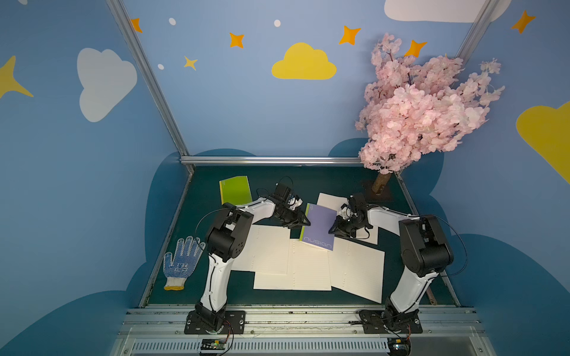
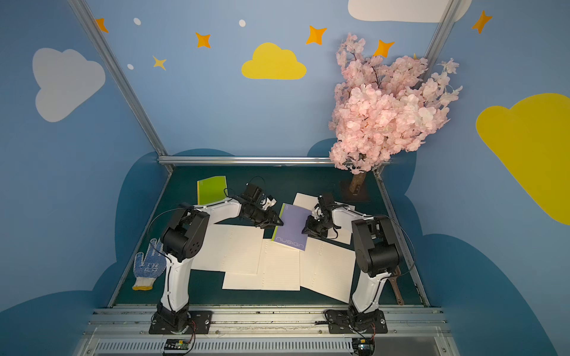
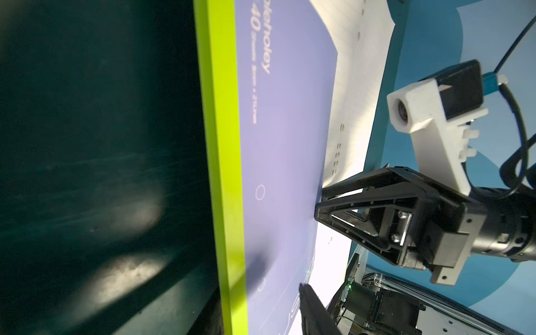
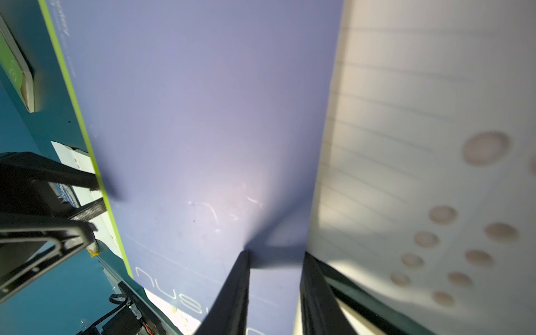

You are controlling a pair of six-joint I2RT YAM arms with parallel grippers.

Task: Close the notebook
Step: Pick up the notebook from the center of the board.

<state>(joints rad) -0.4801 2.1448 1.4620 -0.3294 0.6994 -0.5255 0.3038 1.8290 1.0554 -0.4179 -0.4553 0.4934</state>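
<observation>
Narrowly parted, the left gripper (image 1: 306,222) and right gripper (image 1: 332,230) flank the purple notebook (image 1: 319,226) on loose sheets (image 1: 308,271); green notebook (image 1: 236,189) far left, glove (image 1: 180,262) near left.

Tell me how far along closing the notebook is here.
Mostly done: the purple notebook lies cover up and looks shut on the loose sheets. In hand: the left pincer sits at its green spine, the right pincer at its free edge. Remaining: probably gripping it with the left pincer and moving it beside the green notebook.

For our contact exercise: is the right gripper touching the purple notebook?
Touching: the right wrist view shows one of the right gripper's fingers meeting its shadow on the notebook.
</observation>
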